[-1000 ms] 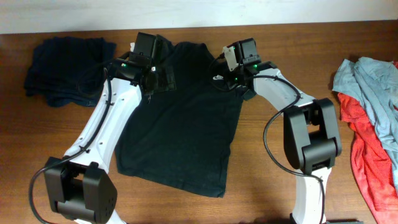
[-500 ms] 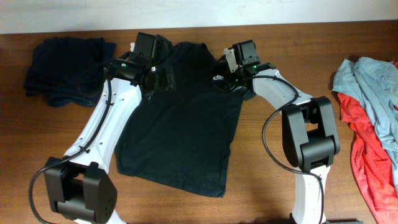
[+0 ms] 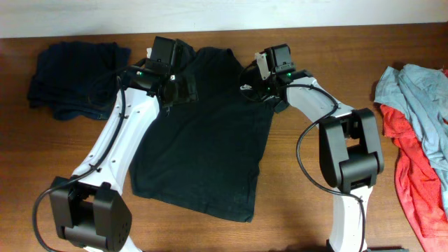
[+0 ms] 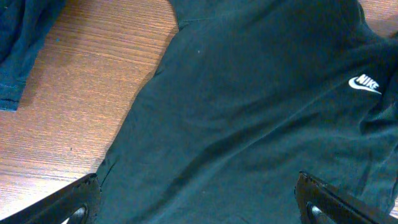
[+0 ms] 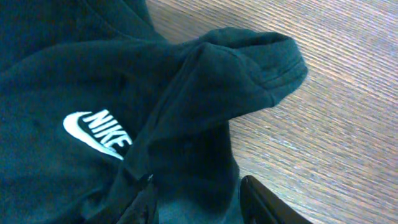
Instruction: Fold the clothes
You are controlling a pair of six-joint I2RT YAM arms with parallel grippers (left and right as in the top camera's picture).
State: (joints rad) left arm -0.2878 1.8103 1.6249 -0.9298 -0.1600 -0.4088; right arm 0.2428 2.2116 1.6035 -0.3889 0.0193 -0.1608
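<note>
The clothes here are chiefly a black T-shirt [image 3: 203, 140] lying flat on the wooden table, collar at the far side, with a small white logo [image 3: 246, 87] on the chest. My left gripper [image 3: 176, 89] hovers wide open over the shirt's left shoulder; in the left wrist view only shirt fabric [image 4: 249, 112] lies below the left gripper [image 4: 196, 186]. My right gripper [image 3: 260, 89] sits at the shirt's right sleeve. In the right wrist view that sleeve [image 5: 249, 68] is bunched and folded in toward the logo [image 5: 96, 134], and the right gripper [image 5: 198, 186] stands partly open with sleeve cloth between its fingers.
A dark navy pile [image 3: 73, 77] lies at the far left of the table, its edge showing in the left wrist view [image 4: 15, 50]. A grey-blue garment [image 3: 413, 87] and a red one [image 3: 420, 168] are heaped at the right edge. Bare wood [image 3: 63, 154] surrounds the shirt.
The right gripper's fingers have spread wider around the folded sleeve. Both arms and the shirt stay almost where they were.
</note>
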